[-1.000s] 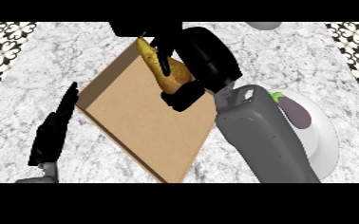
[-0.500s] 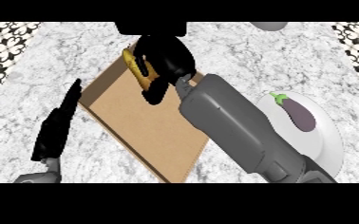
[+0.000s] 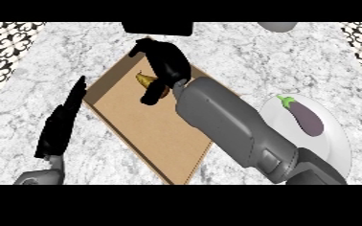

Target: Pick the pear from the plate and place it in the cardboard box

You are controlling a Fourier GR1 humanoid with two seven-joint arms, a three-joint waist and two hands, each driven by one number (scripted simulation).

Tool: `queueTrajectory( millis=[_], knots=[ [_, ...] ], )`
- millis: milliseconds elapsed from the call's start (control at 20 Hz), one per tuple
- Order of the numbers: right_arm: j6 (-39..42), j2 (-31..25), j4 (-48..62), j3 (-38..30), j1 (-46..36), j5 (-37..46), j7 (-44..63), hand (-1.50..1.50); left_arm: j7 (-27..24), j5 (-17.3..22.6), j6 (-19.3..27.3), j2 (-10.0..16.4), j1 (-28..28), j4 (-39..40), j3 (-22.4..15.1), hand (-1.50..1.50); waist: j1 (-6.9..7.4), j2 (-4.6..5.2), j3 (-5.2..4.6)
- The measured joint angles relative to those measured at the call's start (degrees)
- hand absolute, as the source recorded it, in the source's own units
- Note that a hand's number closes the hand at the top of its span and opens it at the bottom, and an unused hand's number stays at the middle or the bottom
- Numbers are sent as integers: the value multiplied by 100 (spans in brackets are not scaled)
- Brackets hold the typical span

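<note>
You see the right hand [image 3: 168,64] over the cardboard box [image 3: 152,139], its thumb and fingers open above the pear [image 3: 145,80]. Left of the box, the left hand [image 3: 62,122] rests with straight fingers above the desk [image 3: 233,48].

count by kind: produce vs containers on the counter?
Produce: 2 (pear, eggplant)
Containers: 2 (cardboard box, plate)
Total: 4
</note>
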Motion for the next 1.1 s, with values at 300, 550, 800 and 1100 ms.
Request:
queueTrajectory(
  millis=[300,550,800,1100],
  knots=[
    [-934,1,93,-427,115,-753,-660,-150,-68,20,-17,8,67,1,33,0,-32,1,4],
    [-1304,1,139,-1140,168,-1495,-1335,-150,-113,-44,70,-69,138,-17,-2,0,-91,0,10],
    [-1217,-181,252,-2006,279,-2041,-1959,-150,-69,-5,76,-38,241,-111,86,0,-207,-28,9],
    [-785,-973,453,-2861,526,-2433,-2441,-150,-49,16,83,-30,296,-133,153,0,-305,-44,8]
  ],
)
